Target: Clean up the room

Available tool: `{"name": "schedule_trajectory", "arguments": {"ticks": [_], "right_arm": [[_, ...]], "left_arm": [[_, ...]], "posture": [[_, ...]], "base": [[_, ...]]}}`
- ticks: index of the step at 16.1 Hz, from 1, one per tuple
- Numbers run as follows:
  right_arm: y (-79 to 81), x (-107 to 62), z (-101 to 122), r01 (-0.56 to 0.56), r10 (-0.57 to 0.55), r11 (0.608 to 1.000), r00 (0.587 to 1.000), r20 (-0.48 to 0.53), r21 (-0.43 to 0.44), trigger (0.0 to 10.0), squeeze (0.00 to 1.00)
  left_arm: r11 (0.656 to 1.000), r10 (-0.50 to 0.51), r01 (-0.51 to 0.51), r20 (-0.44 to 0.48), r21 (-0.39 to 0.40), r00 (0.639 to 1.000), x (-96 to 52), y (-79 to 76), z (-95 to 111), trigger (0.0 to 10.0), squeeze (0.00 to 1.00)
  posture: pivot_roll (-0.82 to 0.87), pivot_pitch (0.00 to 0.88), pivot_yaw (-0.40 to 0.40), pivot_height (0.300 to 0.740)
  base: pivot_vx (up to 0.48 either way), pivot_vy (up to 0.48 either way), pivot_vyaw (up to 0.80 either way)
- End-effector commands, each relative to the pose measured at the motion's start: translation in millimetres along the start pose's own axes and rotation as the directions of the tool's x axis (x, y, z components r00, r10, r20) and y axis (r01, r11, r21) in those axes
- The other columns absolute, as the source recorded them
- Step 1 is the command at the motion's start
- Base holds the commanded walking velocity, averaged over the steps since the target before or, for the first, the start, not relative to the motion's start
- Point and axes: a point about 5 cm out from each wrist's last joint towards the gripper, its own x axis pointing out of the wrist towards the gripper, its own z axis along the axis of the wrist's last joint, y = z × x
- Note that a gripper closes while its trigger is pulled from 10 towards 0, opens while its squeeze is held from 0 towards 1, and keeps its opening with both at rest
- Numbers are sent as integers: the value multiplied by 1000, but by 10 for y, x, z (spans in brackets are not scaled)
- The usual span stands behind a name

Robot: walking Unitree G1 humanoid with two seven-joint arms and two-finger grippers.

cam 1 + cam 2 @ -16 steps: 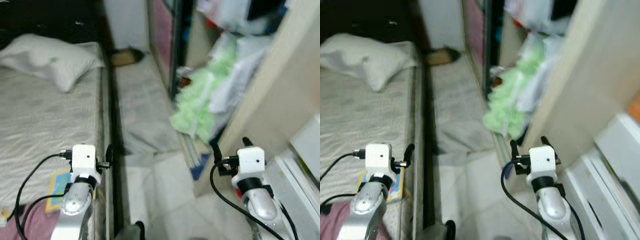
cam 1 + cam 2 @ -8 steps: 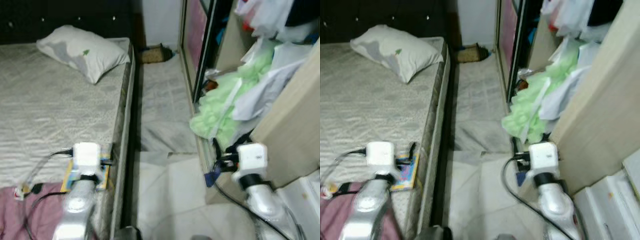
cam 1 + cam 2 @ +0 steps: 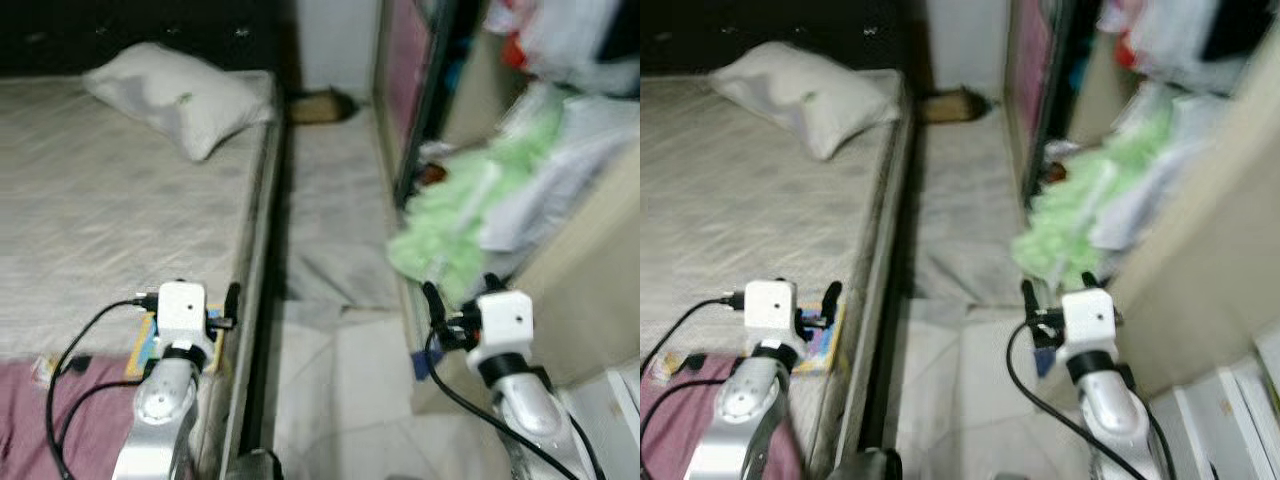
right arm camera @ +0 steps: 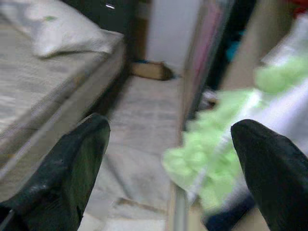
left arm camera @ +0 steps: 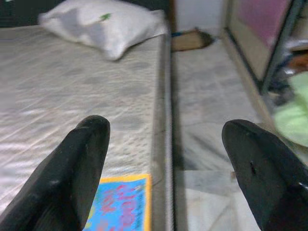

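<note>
My left gripper [image 5: 168, 159] is open over the near corner of the bed [image 3: 90, 220], with nothing between its fingers. A colourful book [image 5: 120, 204] lies on the mattress just below it, near the bed's edge. My right gripper [image 4: 171, 159] is open and empty above the floor, beside a heap of green and white clothes [image 3: 470, 210] that spills from the open wardrobe [image 3: 420, 90]. A white pillow [image 3: 175, 95] lies at the head of the bed. A pink cloth [image 3: 35, 425] covers the bed's near corner.
A narrow aisle with a grey rug [image 3: 330, 220] runs between bed and wardrobe. A brown object [image 3: 318, 105] lies at the aisle's far end by the wall. A beige wardrobe panel [image 3: 590, 250] and a white unit [image 3: 1240, 400] stand close at right. The picture is blurred.
The whole picture has shifted, so the camera has moved; more of the bed shows than a second ago. Both arms have moved a little, with their grippers open.
</note>
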Motion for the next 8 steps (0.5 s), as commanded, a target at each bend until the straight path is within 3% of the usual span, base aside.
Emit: {"name": "schedule_trajectory", "arguments": {"ticks": [1, 8], "right_arm": [[9, 2, 14, -10, 10, 1000, 1000, 2, 4, 10000, 0], [-35, 36, 26, 15, -15, 1000, 1000, 6, 11, 10000, 0]], "left_arm": [[1000, 10, -10, -7, 4, 1000, -14, 15, -13, 10000, 0], [999, -34, 34, 16, 1, 999, -21, -27, 11, 10000, 0]], "posture": [[-77, 104, 22, 740], [-77, 102, 19, 740]], "base": [[0, 0, 800], [0, 0, 0]]}}
